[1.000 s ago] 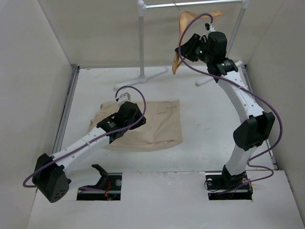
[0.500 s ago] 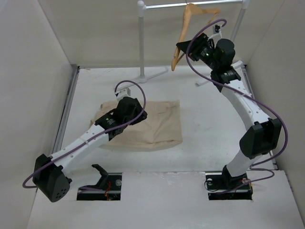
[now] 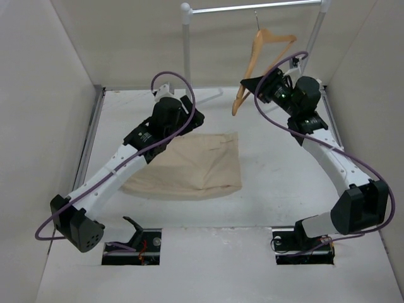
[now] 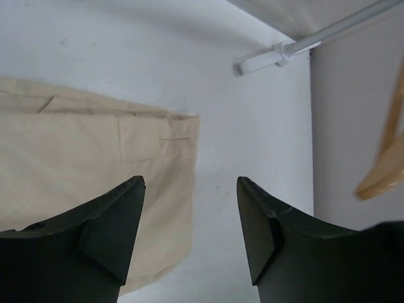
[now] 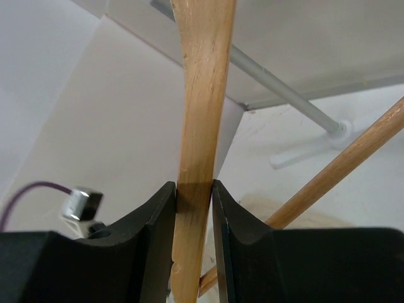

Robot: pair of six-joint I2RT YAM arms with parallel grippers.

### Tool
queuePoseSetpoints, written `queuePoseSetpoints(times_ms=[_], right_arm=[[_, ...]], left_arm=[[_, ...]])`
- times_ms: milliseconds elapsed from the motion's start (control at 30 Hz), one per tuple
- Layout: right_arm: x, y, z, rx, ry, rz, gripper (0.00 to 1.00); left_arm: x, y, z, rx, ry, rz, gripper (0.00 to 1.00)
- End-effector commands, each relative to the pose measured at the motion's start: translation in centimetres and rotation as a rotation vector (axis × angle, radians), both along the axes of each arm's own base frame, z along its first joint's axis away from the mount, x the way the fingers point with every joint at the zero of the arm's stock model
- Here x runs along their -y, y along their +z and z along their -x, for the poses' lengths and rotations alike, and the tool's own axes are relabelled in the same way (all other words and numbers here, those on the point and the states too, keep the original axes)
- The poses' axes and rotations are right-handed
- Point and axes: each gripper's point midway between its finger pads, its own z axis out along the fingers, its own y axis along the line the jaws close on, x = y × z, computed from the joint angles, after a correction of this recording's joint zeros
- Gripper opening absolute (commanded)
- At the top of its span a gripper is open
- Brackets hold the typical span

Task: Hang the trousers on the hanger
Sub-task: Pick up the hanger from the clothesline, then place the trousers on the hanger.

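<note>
The beige trousers (image 3: 196,167) lie folded flat on the table; they also show in the left wrist view (image 4: 95,145). The tan wooden hanger (image 3: 259,53) is held with its metal hook off the white rack's rail. My right gripper (image 3: 247,85) is shut on the hanger's left sloping arm; in the right wrist view the jaws (image 5: 194,186) clamp that arm (image 5: 201,95), with the crossbar (image 5: 341,167) running behind. My left gripper (image 3: 193,113) is open and empty, raised over the trousers' far edge; its fingers (image 4: 120,214) frame bare table, with the hanger's end (image 4: 385,170) at the right.
The white garment rack stands at the back, with a left post (image 3: 187,50), a top rail (image 3: 252,6) and floor feet (image 4: 278,53). White walls close in both sides. Two recesses sit at the arm bases on the near edge.
My left gripper lifted off the trousers and moved back toward the rack. My right arm drew back from the rack, still gripping the hanger, which swung right and turned face-on.
</note>
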Motion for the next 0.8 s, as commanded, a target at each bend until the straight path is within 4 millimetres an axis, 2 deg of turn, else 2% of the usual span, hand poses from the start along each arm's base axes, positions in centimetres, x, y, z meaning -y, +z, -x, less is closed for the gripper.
queuePoseSetpoints(times_ms=[0,133,267,500,667,767], right_arm=[[0.3,1.6,2.8,0.108,0.028,0.015,0.14],[-0.3,-2.7,5.2,0.034,0.06,0.061,0.14],[-0.7,-6.3,7.6,-0.023,0.087,0.099,0.14],[-1.3,-10.6,11.8,-0.091,0.139,0.132,0.14],[-1.5,-12.5,14.4,-0.119,0.171,0.14,0.14],[-1.6,-14.0,15.7,-0.148,0.177,0.156,0.14]], left_arm=[[1.5,5.6,-0.8,0.114,-0.054,0.038,0.58],[4.0,8.1,-1.9,0.167,-0.116,0.03,0.58],[7.4,8.6,-2.8,0.183,-0.186,0.002,0.59],[13.6,5.9,-3.5,0.137,-0.301,-0.02,0.6],[15.3,2.9,-4.7,0.103,-0.306,-0.067,0.56],[15.8,2.1,-5.1,0.104,-0.287,-0.081,0.43]])
